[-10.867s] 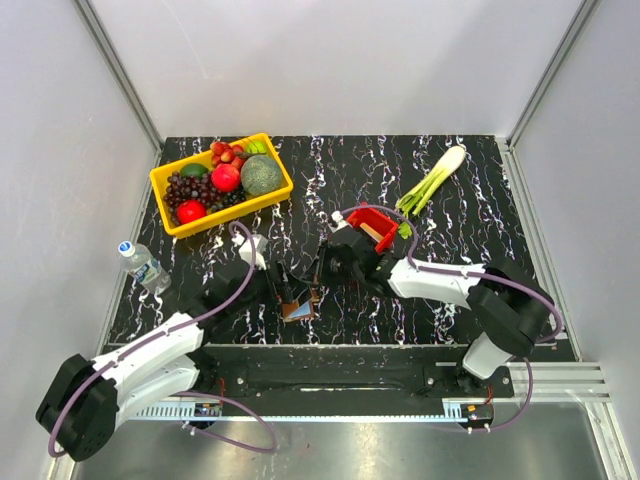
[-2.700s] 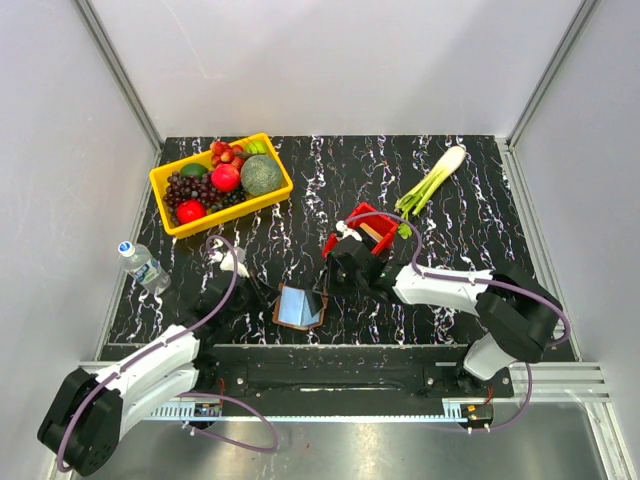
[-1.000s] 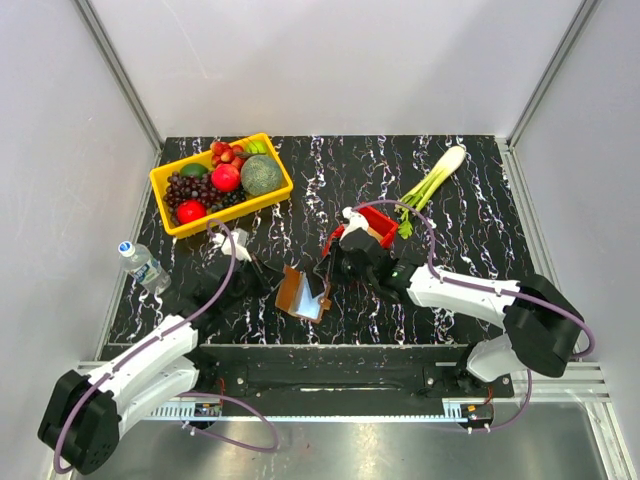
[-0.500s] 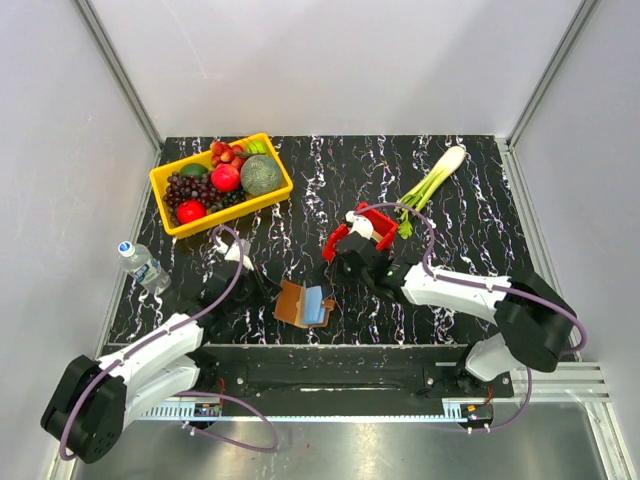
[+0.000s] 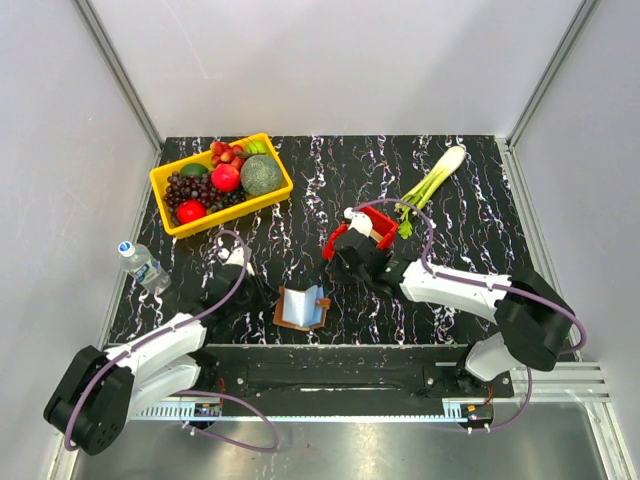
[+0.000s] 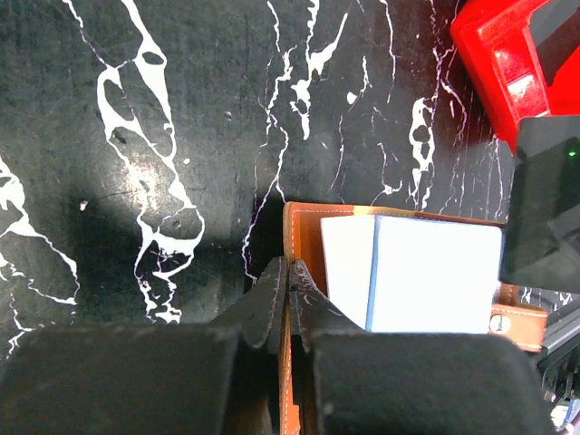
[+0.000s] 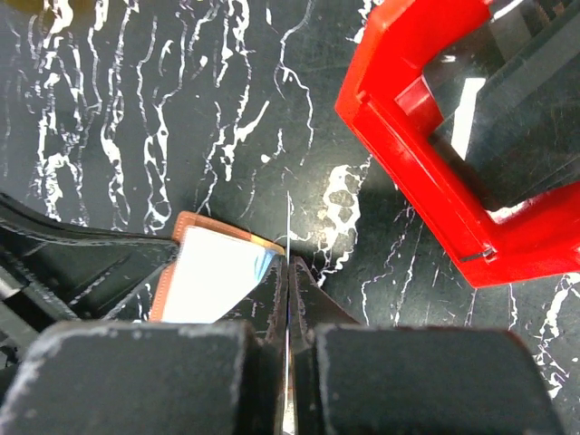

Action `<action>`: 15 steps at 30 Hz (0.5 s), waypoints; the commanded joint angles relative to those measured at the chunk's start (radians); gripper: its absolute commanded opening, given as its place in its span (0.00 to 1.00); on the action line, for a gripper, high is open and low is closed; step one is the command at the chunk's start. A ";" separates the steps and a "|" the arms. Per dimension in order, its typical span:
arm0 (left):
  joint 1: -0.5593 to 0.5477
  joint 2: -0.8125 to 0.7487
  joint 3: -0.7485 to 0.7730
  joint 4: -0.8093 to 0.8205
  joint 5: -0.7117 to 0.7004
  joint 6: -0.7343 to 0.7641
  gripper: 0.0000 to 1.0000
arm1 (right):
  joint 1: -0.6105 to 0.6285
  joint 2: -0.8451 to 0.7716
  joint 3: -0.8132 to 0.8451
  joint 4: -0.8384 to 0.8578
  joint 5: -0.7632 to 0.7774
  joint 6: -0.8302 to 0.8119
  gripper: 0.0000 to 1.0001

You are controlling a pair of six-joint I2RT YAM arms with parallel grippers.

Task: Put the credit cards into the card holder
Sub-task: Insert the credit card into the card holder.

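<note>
Left hand (image 6: 290,275) is pinching the card holder's (image 5: 303,308) brown leather edge, fingers pressed together on it. Holder is lying open near the desk's (image 5: 330,180) front edge, between the arms; pale blue inside is facing up; long axis is running roughly from left hand toward right hand. Right hand (image 7: 287,267) is pinching a thin sliver, probably a credit card (image 7: 287,213) seen edge-on, pointing at the holder's corner. Doing it well: levelling the card with the pocket mouth, sliding slowly, left hand bracing the flap.
</note>
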 commanded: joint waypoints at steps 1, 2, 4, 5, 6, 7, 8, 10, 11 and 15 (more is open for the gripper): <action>-0.005 0.003 -0.016 0.052 -0.019 -0.007 0.00 | 0.002 -0.054 0.067 -0.012 0.020 -0.030 0.00; -0.004 -0.002 -0.013 0.052 -0.021 -0.007 0.00 | 0.002 -0.054 0.067 -0.016 0.016 -0.026 0.00; -0.005 -0.013 -0.007 0.045 -0.016 -0.004 0.00 | 0.002 -0.056 0.056 -0.013 0.004 -0.021 0.00; -0.005 -0.020 -0.007 0.042 -0.014 -0.004 0.00 | 0.002 -0.053 0.054 -0.013 -0.002 -0.021 0.00; -0.005 -0.028 -0.004 0.038 -0.013 -0.004 0.00 | 0.002 -0.048 0.054 -0.015 -0.014 -0.023 0.00; -0.005 -0.034 0.001 0.030 -0.017 -0.004 0.00 | 0.002 -0.045 0.054 -0.015 -0.029 -0.023 0.00; -0.005 -0.040 0.002 0.022 -0.024 -0.002 0.00 | 0.002 -0.041 0.054 -0.016 -0.042 -0.021 0.00; -0.005 -0.048 0.009 0.012 -0.031 -0.001 0.00 | 0.002 -0.036 0.056 -0.024 -0.057 -0.017 0.00; -0.005 -0.051 0.009 0.010 -0.031 -0.001 0.00 | 0.000 -0.036 0.056 -0.023 -0.066 -0.015 0.00; -0.004 -0.059 0.010 0.009 -0.036 -0.005 0.00 | 0.002 -0.028 0.064 -0.018 -0.091 -0.014 0.00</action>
